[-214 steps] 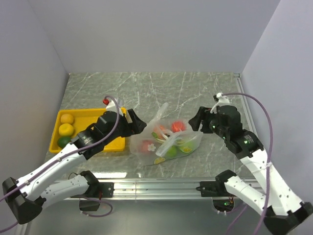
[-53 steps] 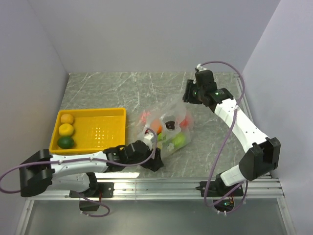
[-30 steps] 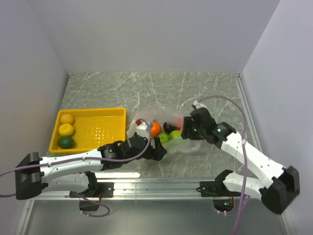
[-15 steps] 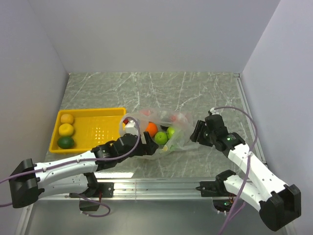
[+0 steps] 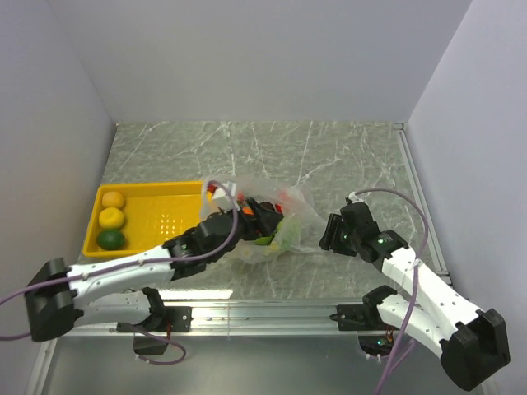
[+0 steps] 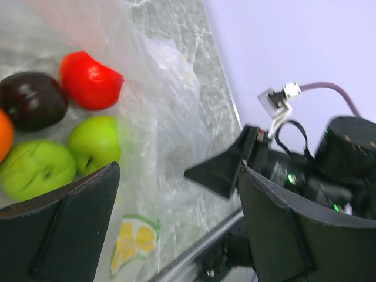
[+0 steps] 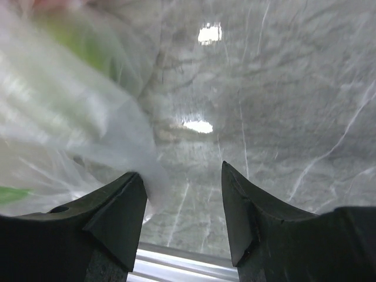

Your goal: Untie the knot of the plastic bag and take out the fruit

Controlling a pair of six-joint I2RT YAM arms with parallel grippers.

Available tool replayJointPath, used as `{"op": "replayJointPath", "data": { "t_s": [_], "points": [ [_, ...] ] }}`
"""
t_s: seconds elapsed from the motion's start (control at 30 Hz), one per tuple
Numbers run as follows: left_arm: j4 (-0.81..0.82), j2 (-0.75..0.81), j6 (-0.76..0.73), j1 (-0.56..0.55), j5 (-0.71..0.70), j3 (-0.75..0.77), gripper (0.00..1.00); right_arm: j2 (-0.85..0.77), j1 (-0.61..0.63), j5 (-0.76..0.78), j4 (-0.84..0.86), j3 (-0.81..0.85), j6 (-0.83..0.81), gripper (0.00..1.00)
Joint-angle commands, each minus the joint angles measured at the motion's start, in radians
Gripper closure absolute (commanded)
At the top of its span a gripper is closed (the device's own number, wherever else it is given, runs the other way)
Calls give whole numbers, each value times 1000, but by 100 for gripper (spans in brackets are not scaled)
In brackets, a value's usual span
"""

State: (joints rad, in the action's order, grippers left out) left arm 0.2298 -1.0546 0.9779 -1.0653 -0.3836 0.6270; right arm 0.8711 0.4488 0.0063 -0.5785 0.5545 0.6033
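The plastic bag (image 5: 298,220) lies crumpled mid-table with fruit inside. My left gripper (image 5: 260,217) is open above the bag's middle, over the fruit. The left wrist view shows its wide-open gripper (image 6: 176,176) and, through the plastic (image 6: 167,111), a red fruit (image 6: 91,79), a dark purple fruit (image 6: 30,100) and two light green fruits (image 6: 97,143). My right gripper (image 5: 328,234) is open and empty at the bag's right edge. In the right wrist view, bag plastic (image 7: 76,135) brushes its left finger (image 7: 117,217). I cannot make out the knot.
The yellow tray (image 5: 160,216) sits at the left, holding two yellow fruits (image 5: 112,209) and a dark green one (image 5: 108,239). Grey marbled table (image 5: 280,152) stretches behind the bag. A metal rail (image 5: 272,313) runs along the near edge.
My left gripper has pushed right and further over the bag, covering the orange fruit. The bag has shifted and crumpled. My right gripper has moved slightly nearer the bag's right edge.
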Motion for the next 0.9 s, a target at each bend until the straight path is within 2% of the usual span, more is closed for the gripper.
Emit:
{"op": "replayJointPath", "data": {
  "t_s": [0.0, 0.03, 0.1, 0.27, 0.5, 0.63, 0.77, 0.87],
  "points": [
    [5, -122, -48, -9, -24, 146, 12, -12, 27, 20, 19, 13, 23, 41],
    [-56, -152, -23, -10, -40, 177, 12, -35, 42, 38, -1, 42, 15, 41],
    [-46, -163, -16, -10, -17, 166, 13, -64, 62, 50, -21, 83, -3, 40],
    [55, -176, -70, -10, 225, 135, 11, -93, 79, 20, -43, 240, -79, 38],
    [-84, -214, -123, -24, 462, 149, 7, -96, 83, -49, -9, 372, -180, 38],
    [-177, -164, -211, -41, 424, 160, 8, -55, 82, -54, -9, 442, -234, 37],
    [-227, -76, -179, -41, 249, 163, 9, 25, 83, -110, 22, 475, -211, 37],
    [-280, -79, -163, -41, 186, 137, 10, 61, 99, -118, 91, 472, -180, 38]
  ]
}}
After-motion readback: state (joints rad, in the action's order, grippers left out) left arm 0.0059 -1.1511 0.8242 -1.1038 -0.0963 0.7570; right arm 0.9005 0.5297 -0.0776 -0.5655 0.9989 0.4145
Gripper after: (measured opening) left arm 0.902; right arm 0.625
